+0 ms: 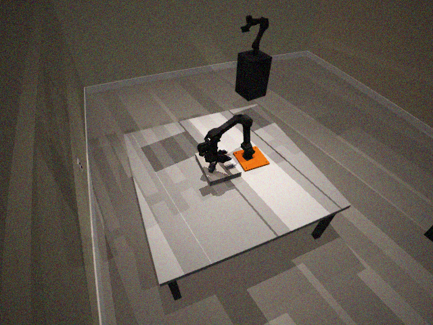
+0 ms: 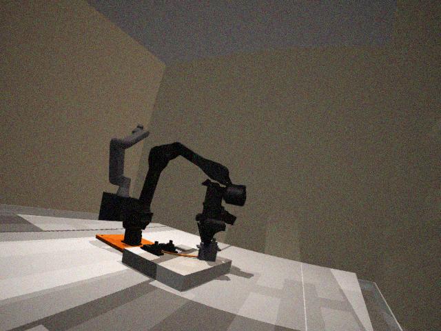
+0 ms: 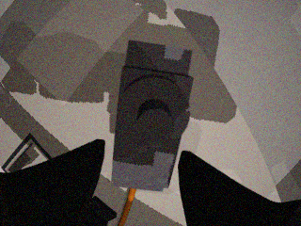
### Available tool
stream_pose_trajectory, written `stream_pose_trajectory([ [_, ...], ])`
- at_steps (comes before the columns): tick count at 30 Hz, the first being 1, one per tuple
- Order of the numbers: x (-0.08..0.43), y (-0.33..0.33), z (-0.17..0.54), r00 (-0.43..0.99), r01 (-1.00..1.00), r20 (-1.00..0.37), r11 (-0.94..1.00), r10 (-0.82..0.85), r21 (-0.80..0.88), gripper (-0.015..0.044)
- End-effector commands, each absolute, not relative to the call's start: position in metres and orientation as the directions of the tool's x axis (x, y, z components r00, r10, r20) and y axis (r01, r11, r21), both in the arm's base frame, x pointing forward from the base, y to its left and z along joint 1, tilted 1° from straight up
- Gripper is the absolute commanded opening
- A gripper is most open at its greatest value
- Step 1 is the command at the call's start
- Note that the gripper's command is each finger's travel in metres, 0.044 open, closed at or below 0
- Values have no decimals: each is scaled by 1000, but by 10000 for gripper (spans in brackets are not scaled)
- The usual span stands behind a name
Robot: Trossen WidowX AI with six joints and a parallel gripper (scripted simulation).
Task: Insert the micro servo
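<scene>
Your gripper (image 1: 212, 161) (image 2: 207, 243) (image 3: 142, 153) has its fingers partly apart around the servo (image 1: 211, 168) (image 2: 207, 252) (image 3: 150, 122); you can't tell whether they clamp it. The servo stands shaft up on the deck (image 1: 224, 179) (image 2: 193, 281) (image 3: 71, 115).

My base plate (image 1: 258, 163) (image 2: 111, 241) is orange, my tool (image 1: 216, 159) (image 2: 210, 236) (image 3: 142, 153) black, the servo (image 2: 207, 251) (image 3: 150, 113) dark grey, its cable (image 2: 178, 254) (image 3: 127, 207) orange.
</scene>
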State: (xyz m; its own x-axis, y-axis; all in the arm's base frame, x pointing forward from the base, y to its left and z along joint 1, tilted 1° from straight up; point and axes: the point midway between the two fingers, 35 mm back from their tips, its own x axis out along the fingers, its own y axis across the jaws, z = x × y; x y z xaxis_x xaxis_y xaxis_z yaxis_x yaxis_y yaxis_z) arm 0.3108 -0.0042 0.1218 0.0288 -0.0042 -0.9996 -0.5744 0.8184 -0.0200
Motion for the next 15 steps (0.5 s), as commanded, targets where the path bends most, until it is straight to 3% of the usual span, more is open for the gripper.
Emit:
stream_pose_trajectory([
  [1, 311, -5, 121, 29, -579, -1000, 815, -8, -23, 118],
  [6, 311, -5, 121, 29, -579, -1000, 815, -8, -23, 85],
  [9, 311, -5, 125, 29, -579, -1000, 815, -8, -23, 6],
  [15, 304, -4, 147, 28, -579, -1000, 815, -8, -23, 0],
])
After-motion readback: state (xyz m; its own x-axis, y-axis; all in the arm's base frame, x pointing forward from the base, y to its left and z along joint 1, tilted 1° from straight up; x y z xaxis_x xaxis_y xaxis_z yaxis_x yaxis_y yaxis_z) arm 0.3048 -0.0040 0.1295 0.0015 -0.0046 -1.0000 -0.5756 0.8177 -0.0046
